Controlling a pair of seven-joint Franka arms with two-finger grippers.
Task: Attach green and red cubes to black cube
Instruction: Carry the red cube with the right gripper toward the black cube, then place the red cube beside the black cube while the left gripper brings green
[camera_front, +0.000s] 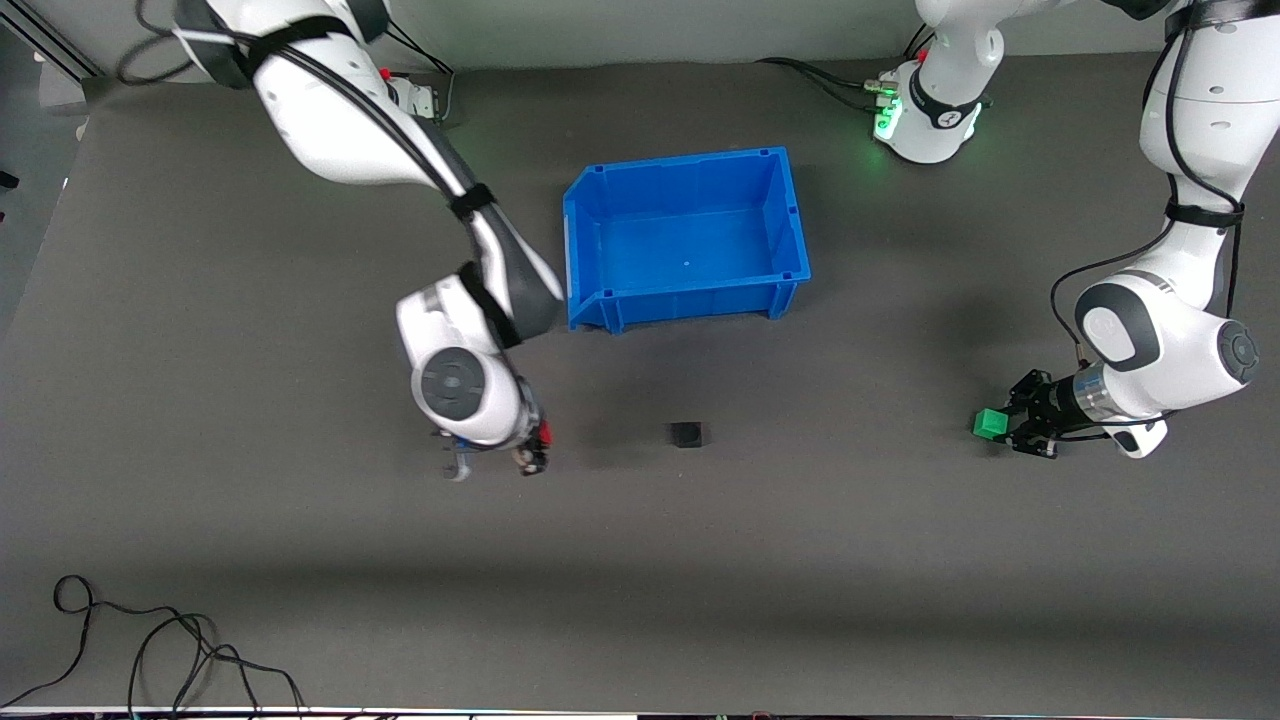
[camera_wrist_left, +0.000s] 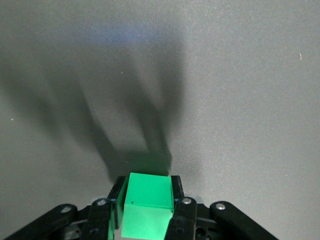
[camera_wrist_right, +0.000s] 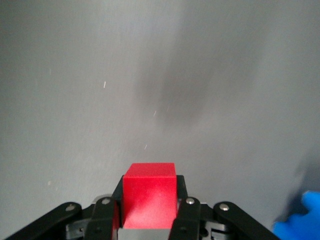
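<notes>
We found the left tool (camera_wrist_left: 148, 210) clamping the green cube (camera_front: 989, 424), the right tool (camera_wrist_right: 149, 210) clamping the red cube (camera_wrist_right: 149, 196). The matte black cube (camera_front: 686, 434) sat alone on open grey tabletop (camera_front: 800, 560), nearer than the blue bin (camera_front: 585, 250).

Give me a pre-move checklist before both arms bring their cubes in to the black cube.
1. Left claw shut on green cube: ok, a finger on each side in the left wrist view.
2. Right claw shut on red cube: ok, same in the right wrist view.
3. Black cube free on the mat, between the two arms: ok, nothing touches it.
4. Blue bin out of the way: ok, it sits farther from the front camera than the black cube.
5. Cube faces squared to the black cube: cannot tell.
6. Height of the held cubes over the mat: green one low, red one higher.
</notes>
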